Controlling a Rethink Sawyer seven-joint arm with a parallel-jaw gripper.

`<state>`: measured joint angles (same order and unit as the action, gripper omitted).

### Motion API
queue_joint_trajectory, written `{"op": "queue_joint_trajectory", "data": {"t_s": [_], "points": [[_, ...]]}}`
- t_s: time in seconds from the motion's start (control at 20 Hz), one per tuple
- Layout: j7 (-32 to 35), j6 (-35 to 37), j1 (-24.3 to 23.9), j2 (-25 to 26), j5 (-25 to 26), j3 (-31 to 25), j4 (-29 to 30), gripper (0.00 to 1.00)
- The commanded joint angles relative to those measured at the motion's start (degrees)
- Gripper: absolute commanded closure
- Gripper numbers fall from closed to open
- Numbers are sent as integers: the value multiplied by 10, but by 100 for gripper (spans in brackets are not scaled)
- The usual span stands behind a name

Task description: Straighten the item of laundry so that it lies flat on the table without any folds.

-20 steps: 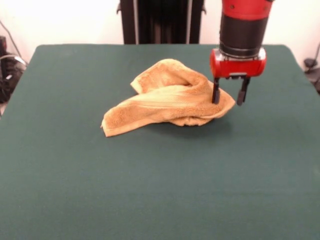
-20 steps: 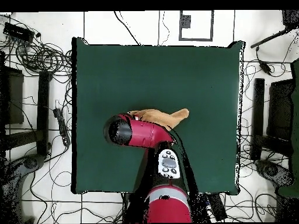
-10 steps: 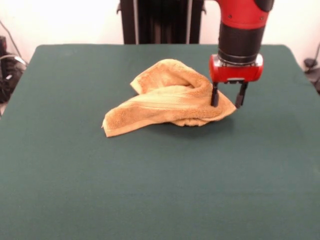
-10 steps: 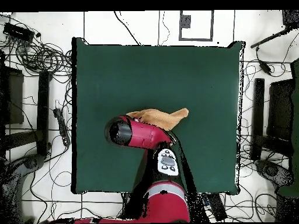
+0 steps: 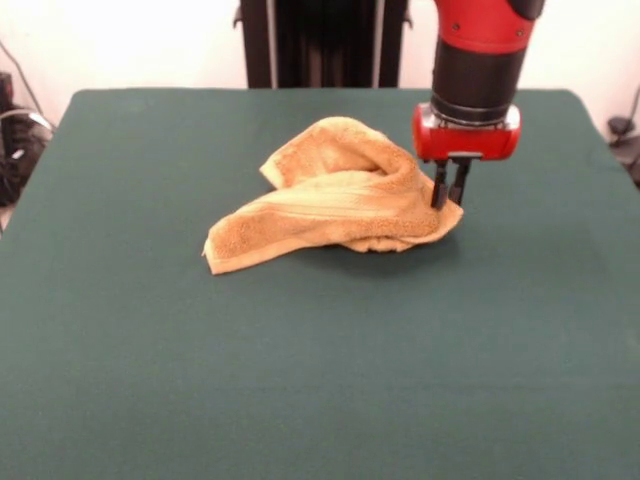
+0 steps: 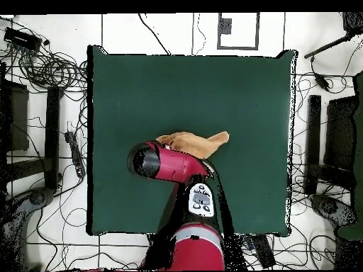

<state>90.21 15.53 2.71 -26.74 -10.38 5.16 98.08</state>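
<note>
A: Front view first. What has changed?

B: The gripper (image 5: 449,197) had its fingers spread a second ago, straddling the right-hand edge of the terry towel (image 5: 335,198). Now the two fingers stand close together, clenched on that edge, with the orange-tan cloth bunched just to their left and a little tip of it showing below them.

A: So the grasp is made?

B: I judge so. The pinch looks complete, and the step in hand is taking hold of a corner to pull the heap open. The towel is far from flat: it sits crumpled in a mound on the green table (image 5: 300,370), one tongue trailing well away from the fingers towards the left.

A: And the arm's pose?

B: Upright, wrist straight down over the towel's edge, the red collar just above the cloth, a touch lower than before.

A: Overhead view?

B: The arm (image 6: 170,162) covers the gripper completely, so the fingers cannot be read there. The towel (image 6: 198,142) peeks out beyond the arm's head, its pointed end reaching away to the right, roughly mid-table (image 6: 142,85). The arm has barely shifted here.
</note>
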Motion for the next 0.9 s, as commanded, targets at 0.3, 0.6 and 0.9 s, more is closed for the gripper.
{"op": "queue_joint_trajectory", "data": {"t_s": [0.3, 0.6, 0.9], "points": [[226, -36, 65, -1, -89, -14, 64, 100], [308, -73, 129, -10, -164, -18, 105, 100], [336, -68, 159, -13, -200, -15, 108, 100]]}}
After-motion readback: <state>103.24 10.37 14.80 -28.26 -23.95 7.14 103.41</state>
